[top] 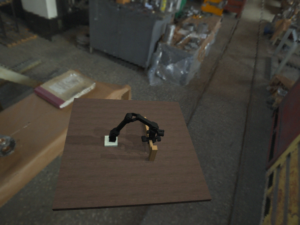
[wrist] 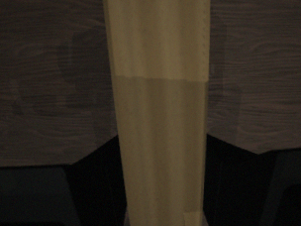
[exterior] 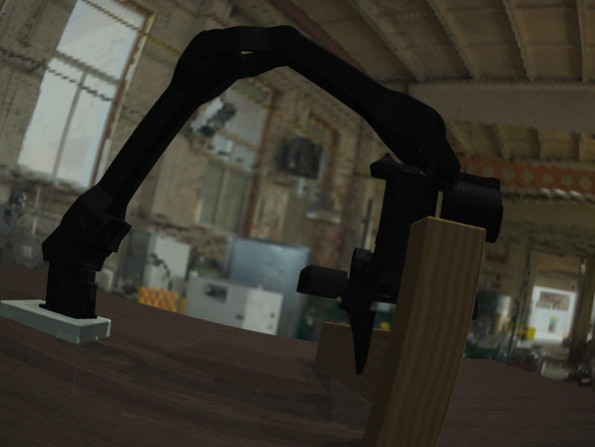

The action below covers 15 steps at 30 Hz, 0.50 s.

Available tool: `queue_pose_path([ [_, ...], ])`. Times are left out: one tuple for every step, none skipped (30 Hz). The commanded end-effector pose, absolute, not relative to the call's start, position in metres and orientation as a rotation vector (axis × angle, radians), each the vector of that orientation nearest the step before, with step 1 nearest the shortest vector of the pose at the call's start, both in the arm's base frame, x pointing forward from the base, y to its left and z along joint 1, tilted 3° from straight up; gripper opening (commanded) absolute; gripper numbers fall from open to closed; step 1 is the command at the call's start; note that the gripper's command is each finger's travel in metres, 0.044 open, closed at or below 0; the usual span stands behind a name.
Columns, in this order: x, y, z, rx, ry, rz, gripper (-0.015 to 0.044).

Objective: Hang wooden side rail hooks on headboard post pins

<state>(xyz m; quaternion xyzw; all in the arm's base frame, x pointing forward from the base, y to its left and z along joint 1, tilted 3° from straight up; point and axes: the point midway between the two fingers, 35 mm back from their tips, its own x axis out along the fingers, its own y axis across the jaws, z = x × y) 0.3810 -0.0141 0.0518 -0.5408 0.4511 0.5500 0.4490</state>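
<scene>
Rail, clamped in the gripper, runs to the near post, apparently at the hooking step; next, presumably, align and lower its hooks onto the hidden pins.

Arm arched — gripper low (fingers clamped).

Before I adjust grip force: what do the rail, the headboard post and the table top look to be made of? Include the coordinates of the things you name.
Rail [top: 147, 126] [exterior: 343, 348] [wrist: 160, 124]: pale wood, seemingly smooth and matte, by its faint lengthwise bands.
Headboard post [top: 152, 154] [exterior: 434, 312]: likely wood, matte, with straight grain lines down its face.
Table top [top: 123, 182] [exterior: 195, 390] [wrist: 45, 114]: dark brown wood or a wood-look laminate; streaky grain shows, no strong shine.
</scene>
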Motion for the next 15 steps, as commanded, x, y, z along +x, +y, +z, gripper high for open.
queue_pose_path([
  [0.3818, -0.0164, 0.0530, -1.342, 1.116, 1.349, 0.0000],
  [0.3817, -0.0166, 0.0528, -1.342, 1.116, 1.349, 0.0000],
  [0.3816, -0.0167, 0.0529, -1.342, 1.116, 1.349, 0.0000],
  [0.3815, -0.0168, 0.0530, -1.342, 1.116, 1.349, 0.0000],
  [0.3814, -0.0169, 0.0531, -1.342, 1.116, 1.349, 0.0000],
  [0.3813, -0.0171, 0.0532, -1.342, 1.116, 1.349, 0.0000],
  [0.3812, -0.0172, 0.0534, -1.342, 1.116, 1.349, 0.0000],
  [0.3811, -0.0173, 0.0535, -1.342, 1.116, 1.349, 0.0000],
  [0.3810, -0.0174, 0.0536, -1.342, 1.116, 1.349, 0.0000],
  [0.3810, -0.0176, 0.0537, -1.342, 1.116, 1.349, 0.0000],
  [0.3809, -0.0177, 0.0538, -1.342, 1.116, 1.349, 0.0000],
  [0.3808, -0.0178, 0.0539, -1.342, 1.116, 1.349, 0.0000],
  [0.3807, -0.0179, 0.0540, -1.342, 1.116, 1.349, 0.0000],
  [0.3806, -0.0181, 0.0541, -1.342, 1.116, 1.349, 0.0000],
  [0.3806, -0.0182, 0.0542, -1.342, 1.116, 1.349, 0.0000],
])
